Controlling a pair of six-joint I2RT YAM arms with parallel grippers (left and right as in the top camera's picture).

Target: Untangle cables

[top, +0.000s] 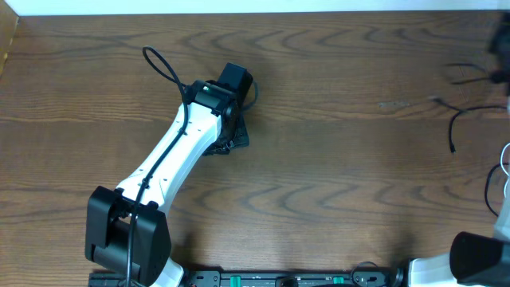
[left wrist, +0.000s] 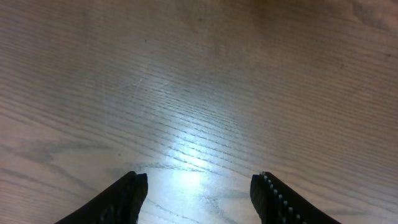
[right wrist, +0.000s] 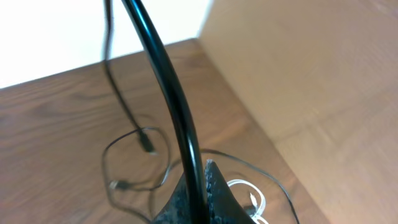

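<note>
Left gripper (left wrist: 200, 182) sits closest to its lens, jaws apart over the bare table (left wrist: 186, 81), with nothing between them. All cables lie well to its right, near the table's right edge: loose black cables (top: 462, 119) and a white cable (top: 505, 163). Right gripper (right wrist: 202, 180) is above them, fingers pressed together and seemingly pinching one black cable (right wrist: 168, 93) that runs away from the fingertips. I judge the right arm much nearer; the left must cross the table.

Table (top: 335, 159): mid-brown, dark wavy wood grain, pale glare patch by left gripper (left wrist: 199, 180). Left gripper: black, ribbed inner face. Left arm (top: 179, 151): white shell, black ends. Cables (top: 458, 127), far right: black; one white cable (right wrist: 252, 196). Right-side wall (right wrist: 298, 74): tan.
</note>
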